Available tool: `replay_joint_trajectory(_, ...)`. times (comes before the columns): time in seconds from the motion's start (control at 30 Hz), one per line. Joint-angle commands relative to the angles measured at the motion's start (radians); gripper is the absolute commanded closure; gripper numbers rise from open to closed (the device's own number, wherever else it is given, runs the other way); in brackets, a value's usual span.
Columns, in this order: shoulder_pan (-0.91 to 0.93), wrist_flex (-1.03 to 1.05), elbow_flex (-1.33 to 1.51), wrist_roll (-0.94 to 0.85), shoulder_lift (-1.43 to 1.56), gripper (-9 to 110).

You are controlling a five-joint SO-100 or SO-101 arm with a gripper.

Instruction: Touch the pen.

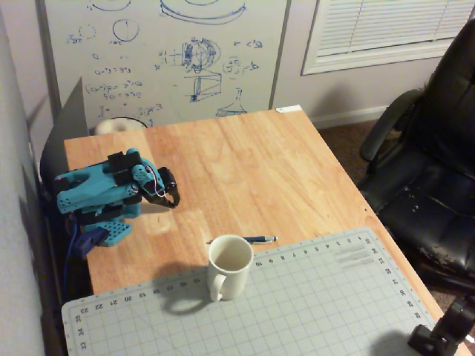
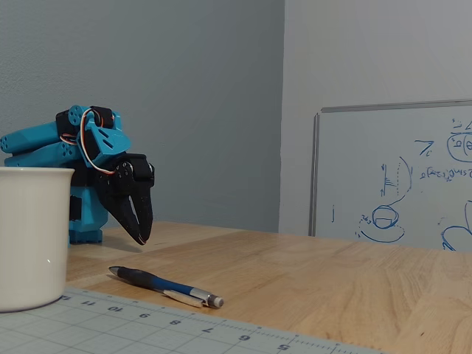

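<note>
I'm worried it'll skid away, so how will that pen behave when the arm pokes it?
The pen looks thin, round and light, lying flat on the smooth wooden table, so it will probably roll or slide. It looks rigid, so it should not bend.

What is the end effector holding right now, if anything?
Nothing. The end effector hangs empty above the table, jaws together, well short of the pen, which lies flat on the wood beside the white mug.
</note>
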Motion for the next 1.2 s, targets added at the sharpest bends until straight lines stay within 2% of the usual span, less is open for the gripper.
replay_joint_trajectory(0.0, 0.005, -0.011, -0.067, -0.008, 0.034, 101)
replay_joint_trajectory(0.23, 0.005, 0.002, -0.290, -0.006, -0.005, 101)
replay_joint_trajectory(0.43, 0.005, -0.025, -0.433, -0.006, -0.206, 101)
replay_joint_trajectory(0.77, 0.032, -0.126, -0.838, 0.008, -0.847, 101)
replay_joint_trajectory(0.97, 0.198, -0.175, -1.078, -0.008, -1.180, 101)
replay_joint_trajectory(1.17, 0.278, -0.212, -1.282, -0.008, -1.471, 101)
